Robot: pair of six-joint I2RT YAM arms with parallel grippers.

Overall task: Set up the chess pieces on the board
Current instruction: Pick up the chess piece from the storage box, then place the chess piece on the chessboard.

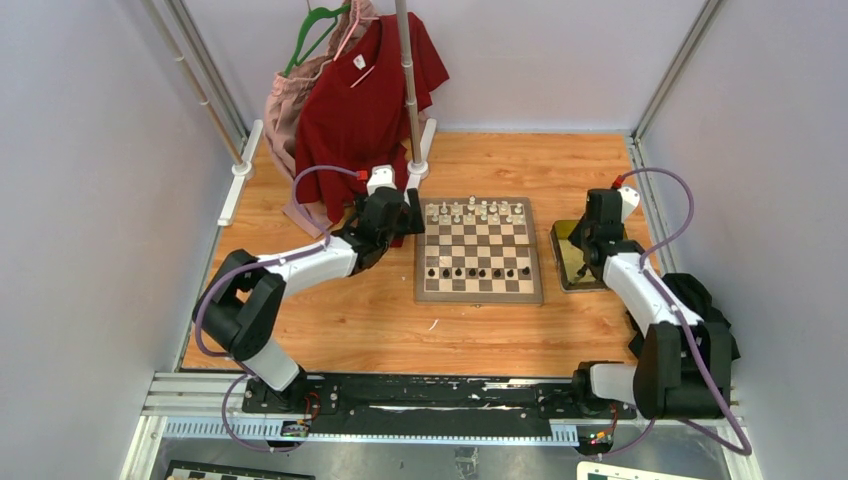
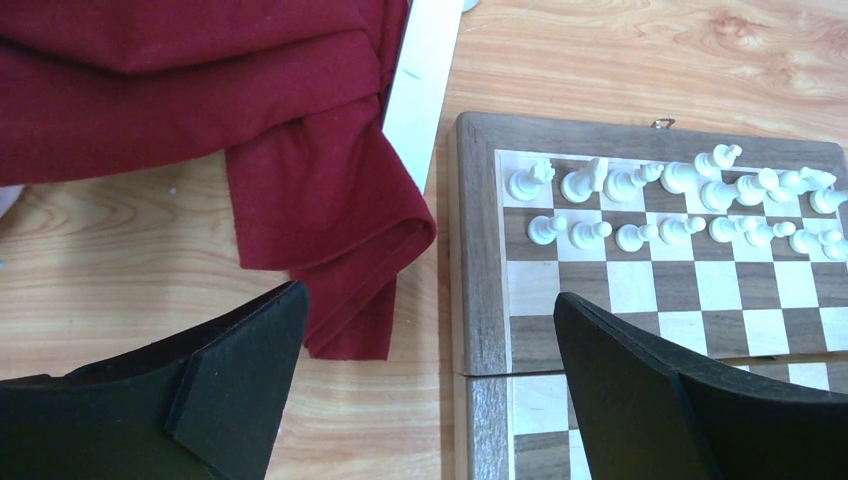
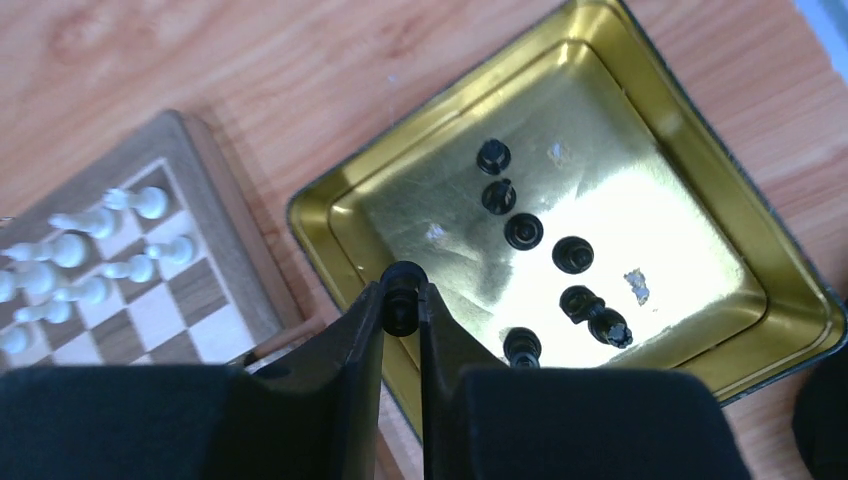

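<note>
Black piece [image 3: 403,284], pinched in the right gripper [image 3: 402,305] over the gold tray [image 3: 330,195] right of the board [image 1: 479,293]: the fetching step. Next, I judge, it must be lifted clear and carried left to the near rank. Farther off, the left gripper [image 2: 430,305] hangs spread beside the white pieces [image 2: 680,200].

Board [image 1: 479,245] flat w/ white pcs [image 1: 478,211] upright in 2 far rows, blk pcs [image 1: 478,271] in 1 near row.
</note>
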